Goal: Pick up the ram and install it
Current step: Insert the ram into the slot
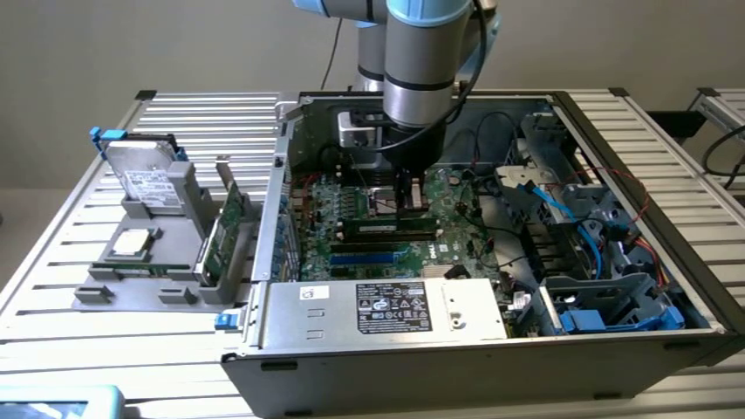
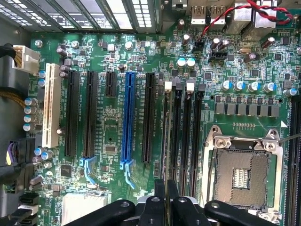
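The black two-fingered pincer (image 2: pixel 166 188) is clenched on the ram (image 2: pixel 165 136), a long, narrow green circuit-board stick seen edge-on in the wrist view as a thin line between the two fingers. The ram runs lengthwise along the outermost of four black memory slots (image 2: pixel 187 136), the one nearest the expansion slots. Whether it is already seated there or just above cannot be told. Two white latch tabs (image 2: pixel 190 86) show at the slots' far ends.

Beside the memory slots lie six expansion slots: one white (image 2: pixel 51 106), one blue (image 2: pixel 128 117), three long black (image 2: pixel 73 113) and one short black (image 2: pixel 110 84). On the other side is one empty square metal processor socket (image 2: pixel 242 174). All sit on the green motherboard (image 2: pixel 113 127).

In the exterior view the pincer (image 1: pixel 406 209) holds the ram (image 1: pixel 390 229) low over the board inside the open grey computer case (image 1: pixel 466 367). The silver-and-blue arm (image 1: pixel 421 61) comes down almost vertically, wrist pointing straight at the board.

At the exterior view's left, outside the case, a grey plastic holder (image 1: pixel 128 292) carries one hard drive (image 1: pixel 142 179) and one upright green expansion card (image 1: pixel 225 229) on the slatted metal table (image 1: pixel 70 340).
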Available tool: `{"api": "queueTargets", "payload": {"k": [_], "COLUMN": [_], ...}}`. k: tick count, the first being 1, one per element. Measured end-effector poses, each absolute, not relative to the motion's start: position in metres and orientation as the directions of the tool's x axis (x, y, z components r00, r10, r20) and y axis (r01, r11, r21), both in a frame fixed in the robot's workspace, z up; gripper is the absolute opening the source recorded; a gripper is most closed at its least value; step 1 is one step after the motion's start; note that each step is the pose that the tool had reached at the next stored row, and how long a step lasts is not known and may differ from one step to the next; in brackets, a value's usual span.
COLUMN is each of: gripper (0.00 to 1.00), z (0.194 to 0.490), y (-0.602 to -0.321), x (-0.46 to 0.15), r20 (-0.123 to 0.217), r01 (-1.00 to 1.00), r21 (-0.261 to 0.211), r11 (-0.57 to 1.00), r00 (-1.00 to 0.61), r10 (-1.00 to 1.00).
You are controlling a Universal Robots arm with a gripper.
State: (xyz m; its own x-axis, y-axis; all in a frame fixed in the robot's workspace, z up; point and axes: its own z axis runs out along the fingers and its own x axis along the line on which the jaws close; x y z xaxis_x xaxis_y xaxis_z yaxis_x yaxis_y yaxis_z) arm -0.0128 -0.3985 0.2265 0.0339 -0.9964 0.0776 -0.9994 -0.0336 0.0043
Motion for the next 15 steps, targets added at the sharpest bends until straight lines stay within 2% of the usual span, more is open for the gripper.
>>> {"api": "queueTargets", "payload": {"k": [15], "gripper": [0.13], "z": [0.2257], "y": [-0.3984], "x": [-0.0128], "r20": [0.078], "r01": [-1.0], "r21": [0.004], "r11": [-0.027], "r00": [0.027], "r10": [-0.997]}}
